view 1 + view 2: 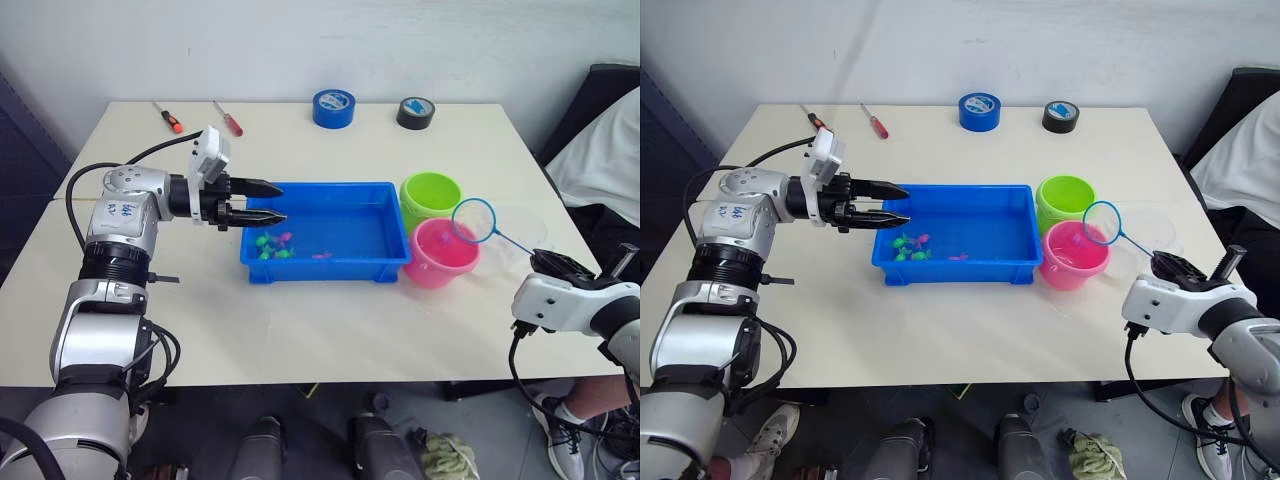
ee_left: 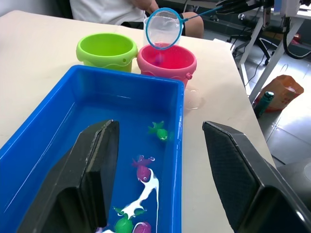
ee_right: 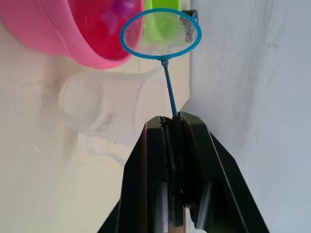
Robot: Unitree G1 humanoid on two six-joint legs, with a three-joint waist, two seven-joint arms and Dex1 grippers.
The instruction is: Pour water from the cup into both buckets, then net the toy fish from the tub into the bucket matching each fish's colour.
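Note:
The blue tub (image 1: 325, 272) sits mid-table with several tiny pink and green toy fish (image 1: 272, 245) in water near its left end. My left gripper (image 1: 283, 201) hovers open over that end, fingers pointing right. To the right of the tub stand the lime green bucket (image 1: 430, 195) and, nearer me, the pink bucket (image 1: 440, 260). My right gripper (image 1: 545, 262) is shut on the net's thin handle, and the net's blue hoop (image 1: 475, 220) hangs above the pink bucket's right rim. A small magenta shape (image 3: 119, 7) lies inside the pink bucket. The clear cup (image 1: 520, 225) stands just right of the buckets.
A blue tape roll (image 1: 333, 108), a black tape roll (image 1: 415, 113) and two red-handled screwdrivers (image 1: 168, 118) lie along the table's far edge. A person in a white top (image 1: 610, 150) sits at the right. A small puddle (image 2: 194, 99) wets the table by the pink bucket.

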